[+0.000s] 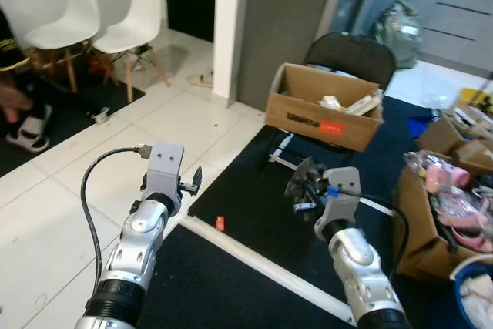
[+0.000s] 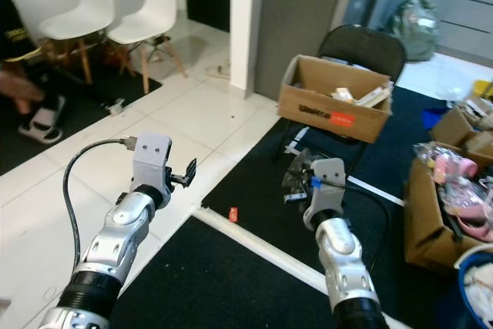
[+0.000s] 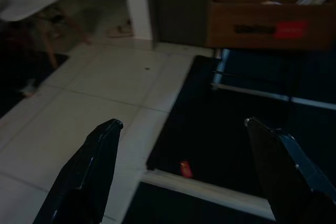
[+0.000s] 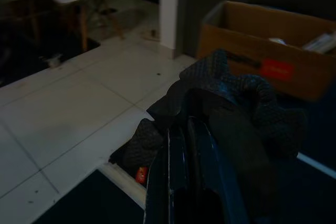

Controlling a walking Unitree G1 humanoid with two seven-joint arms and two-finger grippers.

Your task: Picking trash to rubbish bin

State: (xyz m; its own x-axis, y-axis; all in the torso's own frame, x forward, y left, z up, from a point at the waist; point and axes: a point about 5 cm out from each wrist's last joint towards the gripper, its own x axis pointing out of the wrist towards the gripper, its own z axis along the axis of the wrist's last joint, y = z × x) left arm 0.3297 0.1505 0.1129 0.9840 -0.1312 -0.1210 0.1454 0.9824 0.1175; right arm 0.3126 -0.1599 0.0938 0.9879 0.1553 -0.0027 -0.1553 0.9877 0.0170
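Observation:
My right gripper (image 1: 302,187) is shut on a crumpled piece of black textured trash (image 4: 236,103), held above the black mat (image 1: 254,206). In the right wrist view the black wad bulges around and over the closed fingers (image 4: 181,171). My left gripper (image 3: 184,135) is open and holds nothing; it hovers over the edge where white tile meets the mat. A small red scrap (image 1: 220,223) lies on the mat beside the white strip (image 1: 262,260), also visible as the red scrap (image 3: 185,168) between the left fingers.
An open cardboard box (image 1: 327,109) with papers sits on a dark chair (image 1: 350,55) ahead. More boxes and pink items (image 1: 454,190) crowd the right. Two white chairs (image 1: 100,21) and a seated person's feet (image 1: 27,132) are at the far left. A white pillar (image 1: 231,28) stands ahead.

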